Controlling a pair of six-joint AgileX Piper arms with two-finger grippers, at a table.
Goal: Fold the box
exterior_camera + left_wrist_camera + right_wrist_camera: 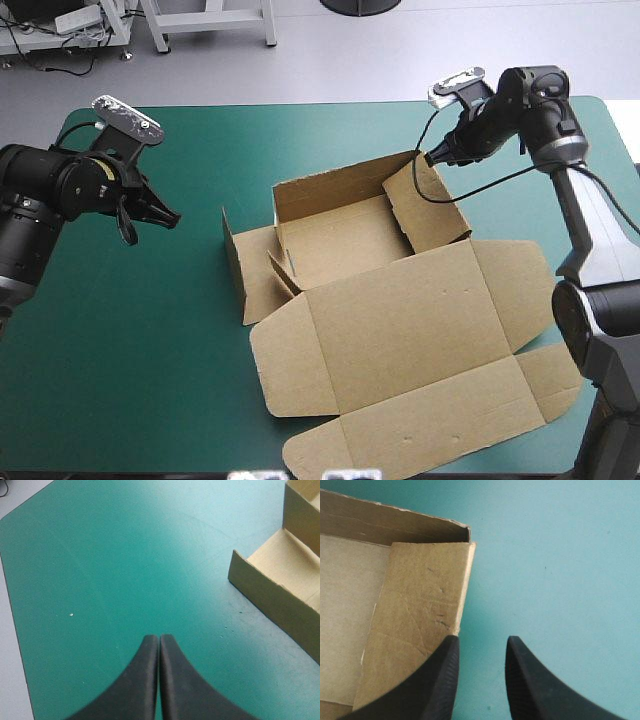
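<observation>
Right wrist view: right gripper parted, empty, box wall just beside one finger (left gripper pinched together, holding nothing).

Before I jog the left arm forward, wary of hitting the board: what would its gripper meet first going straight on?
Most likely the bare teal-green cover. The left gripper, shut, aims down at it; the box sits off to one side of that line, though depth is unclear.

Left wrist view: box was cut off, only two walls and a flap showed, ahead and beside left tool. Right wrist: just a corner beside right tool. High view: tool-to-wall contact was too small to tell.
</observation>
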